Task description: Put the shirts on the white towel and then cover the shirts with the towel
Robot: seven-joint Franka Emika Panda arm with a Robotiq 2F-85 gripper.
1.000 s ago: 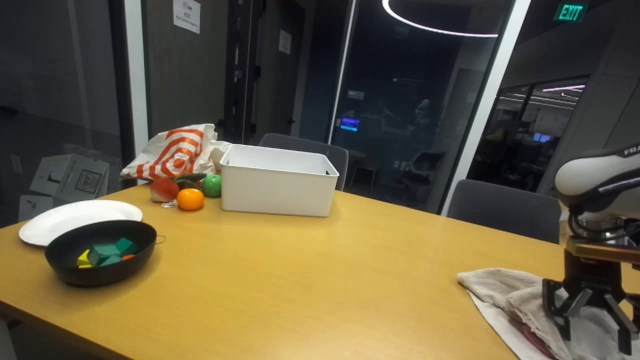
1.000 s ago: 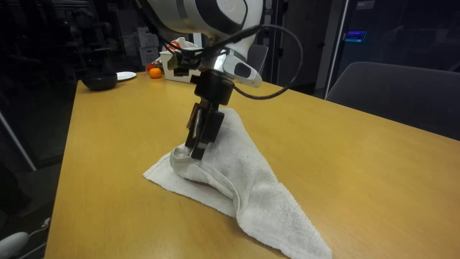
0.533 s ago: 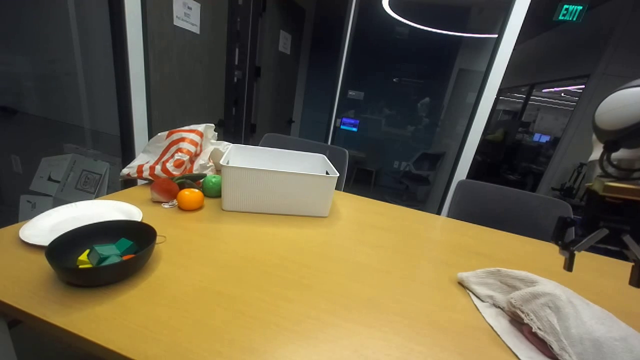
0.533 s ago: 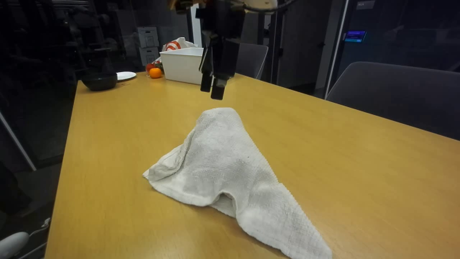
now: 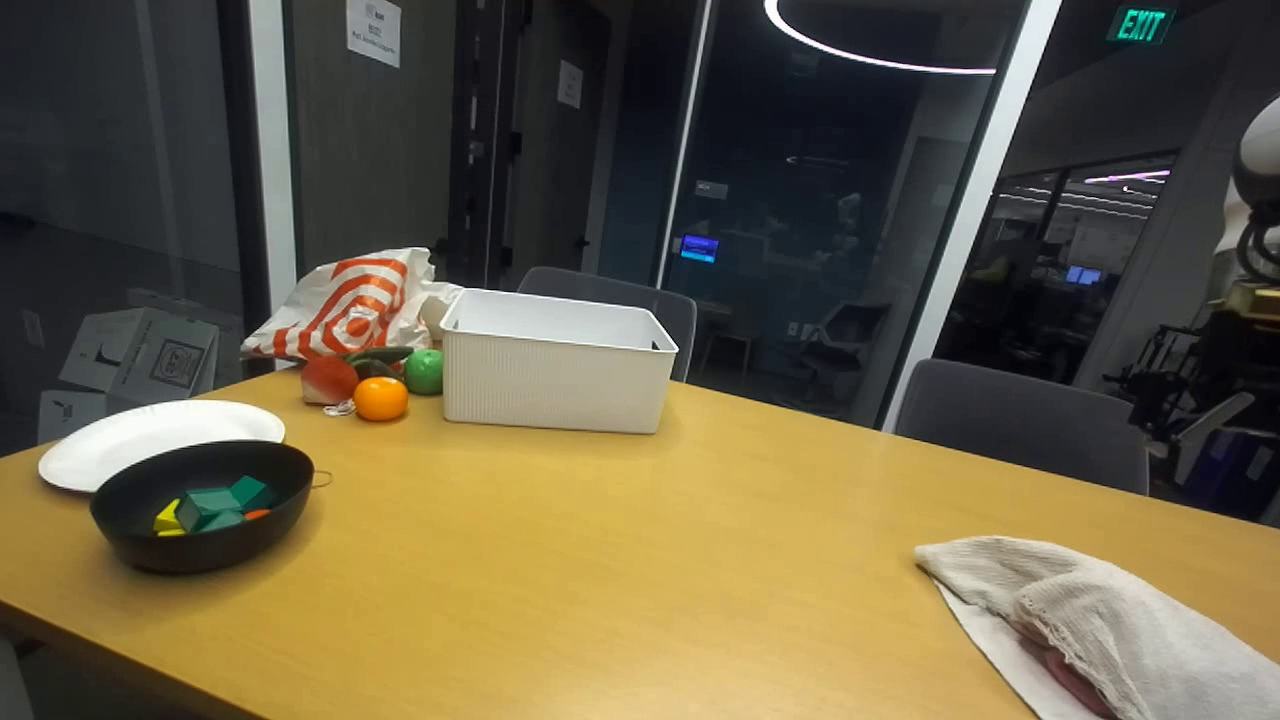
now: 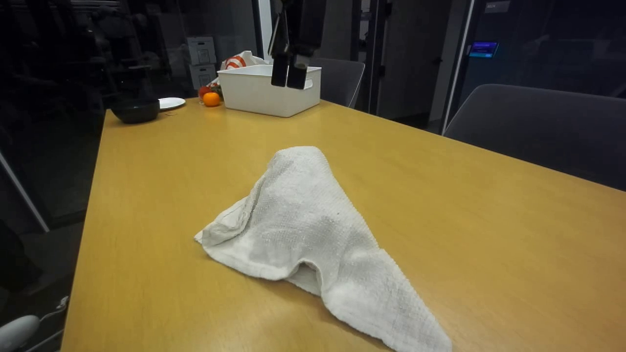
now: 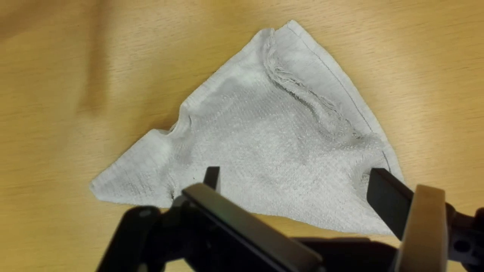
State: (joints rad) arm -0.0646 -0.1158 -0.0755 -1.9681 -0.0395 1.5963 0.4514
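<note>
My fingers point(image 7: 389, 200): spread wide — well above the towel point(image 7: 272, 151).
Towel: folded over itself.
Reddish cloth point(image 5: 1075, 685): beneath (a shirt, perhaps).

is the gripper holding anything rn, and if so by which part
Nothing is held: the gripper is open, and the white towel lies on the table below.

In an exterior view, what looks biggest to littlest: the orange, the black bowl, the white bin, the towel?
1. Towel
2. White bin
3. Black bowl
4. Orange
The towel is closest, so it looks extra big.
</note>
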